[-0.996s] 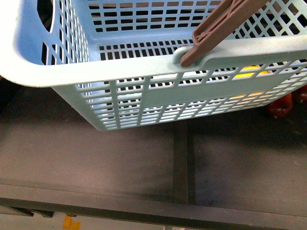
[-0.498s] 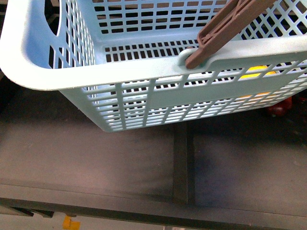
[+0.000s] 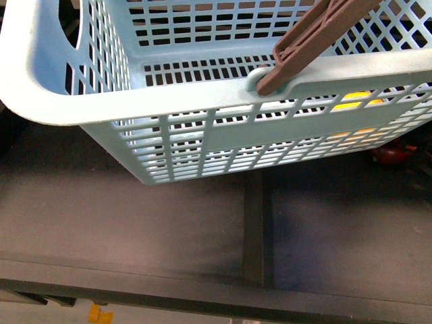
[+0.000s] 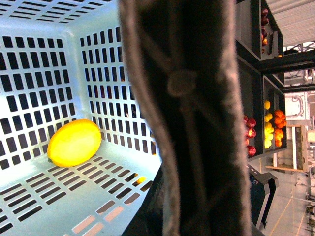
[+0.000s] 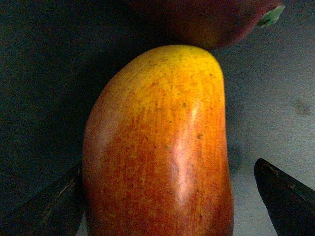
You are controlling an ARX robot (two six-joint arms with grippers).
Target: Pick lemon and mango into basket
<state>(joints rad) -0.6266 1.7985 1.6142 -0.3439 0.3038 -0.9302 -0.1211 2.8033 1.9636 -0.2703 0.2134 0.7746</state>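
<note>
Lemon [image 4: 75,142], one, lies inside the basket [image 3: 202,101]. One mango [image 5: 157,147] sits between my right gripper's [image 5: 167,196] spread fingers, not clamped; a second reddish fruit [image 5: 206,19] seemingly touches it. I can't tell my left gripper's state.

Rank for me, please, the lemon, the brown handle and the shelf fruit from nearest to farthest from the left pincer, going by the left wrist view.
1. brown handle: blurred, right against the camera.
2. lemon: on the basket floor, by its wall.
3. shelf fruit: far beyond the basket.
</note>
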